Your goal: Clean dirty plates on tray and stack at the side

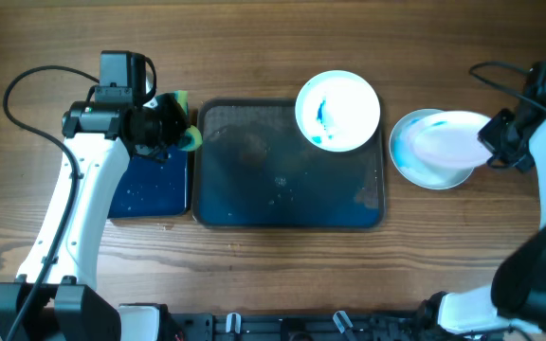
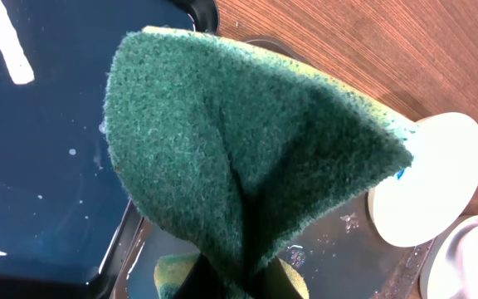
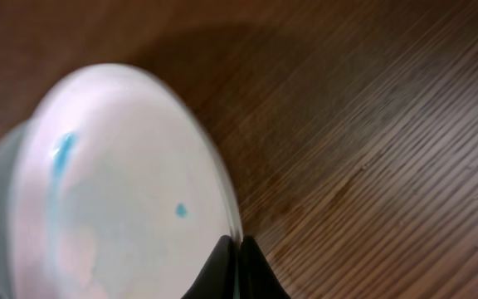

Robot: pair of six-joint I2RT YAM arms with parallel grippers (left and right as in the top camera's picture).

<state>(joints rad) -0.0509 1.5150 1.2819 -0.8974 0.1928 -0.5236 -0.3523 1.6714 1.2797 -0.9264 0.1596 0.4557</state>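
Tray (image 1: 282,180): long axis left-right, mid-table.
Streaked plate (image 1: 337,110): flat on tray's far right corner, overhanging its rim.
Held plate (image 1: 455,142): tilted, above filmed plate (image 1: 408,153) just right of tray.
Right gripper (image 1: 489,135): fingers pinching held plate's rim.
Left gripper (image 1: 180,133): clamped on green sponge (image 2: 247,141), over tub (image 1: 150,185)–tray edge.

Tray floor: tray (image 1: 273,185) is bare over its left, centre and near side, with only a wet film there.
Tray far-right corner: blocked by blue-streaked plate (image 1: 337,111), which overhangs the far rim.
Tray left rim: left gripper (image 1: 180,131), clamped on green sponge (image 1: 188,138), sits above the seam with the dark blue tub (image 1: 150,189).
Right of tray: narrow wood gap, then bottom plate (image 1: 413,163). Tilted plate (image 1: 455,139), pinched in the right gripper (image 1: 487,140), overlaps it.
Near side: table (image 1: 282,270) is open wood.
Far corners: cable loops, left cable (image 1: 27,80), right cable (image 1: 496,69).
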